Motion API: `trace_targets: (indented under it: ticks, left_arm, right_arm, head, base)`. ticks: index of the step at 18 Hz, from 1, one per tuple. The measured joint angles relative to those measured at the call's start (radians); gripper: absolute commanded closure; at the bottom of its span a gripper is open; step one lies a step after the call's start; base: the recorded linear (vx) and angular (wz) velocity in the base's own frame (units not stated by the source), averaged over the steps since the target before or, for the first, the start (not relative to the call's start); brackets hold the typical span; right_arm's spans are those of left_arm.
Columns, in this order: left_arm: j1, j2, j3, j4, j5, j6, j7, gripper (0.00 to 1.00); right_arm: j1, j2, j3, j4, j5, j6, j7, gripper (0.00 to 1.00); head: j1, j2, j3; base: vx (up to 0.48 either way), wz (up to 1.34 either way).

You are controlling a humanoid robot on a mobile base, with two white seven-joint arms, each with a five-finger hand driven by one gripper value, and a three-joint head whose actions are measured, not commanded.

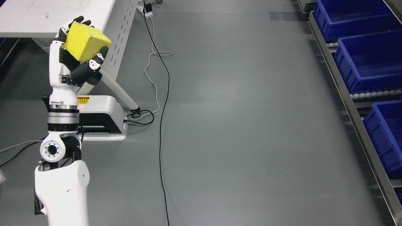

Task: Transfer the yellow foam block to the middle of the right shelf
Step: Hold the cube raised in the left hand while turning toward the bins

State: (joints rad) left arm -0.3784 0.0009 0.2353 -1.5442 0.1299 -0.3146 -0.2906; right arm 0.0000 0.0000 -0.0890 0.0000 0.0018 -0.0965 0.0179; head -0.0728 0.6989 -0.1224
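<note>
The yellow foam block (86, 44) sits clamped in our left hand (78, 59), raised clear of the white table's (47, 15) edge for carrying toward the shelf (345, 94) of blue bins (370, 62).

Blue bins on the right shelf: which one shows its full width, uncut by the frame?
None of them. The top bin is cut by the upper edge, the middle and bottom bins by the right edge.

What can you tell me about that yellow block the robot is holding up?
The yellow foam block is a bright yellow cube-like chunk with a finely pitted, spongy-looking surface and fairly sharp edges. It sits tilted, one corner pointing right, lifted off the floor near the white table at upper left. The left robot hand grips it: black fingertips curl over its top edge, and another finger presses its lower right side. Nothing else touches it.
</note>
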Motion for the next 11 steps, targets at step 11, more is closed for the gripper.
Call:
trace_targets:
  ticks: [11]
  left_arm:
    - [0.003,-0.001,0.003,-0.006,-0.001,0.001,0.000,0.53]
  right_arm:
    - [0.000,0.000,0.000,0.000,-0.002,0.000,0.000,0.00]
  head:
    - [0.0000,0.000,0.000]
  base:
    - [0.329,-0.35]
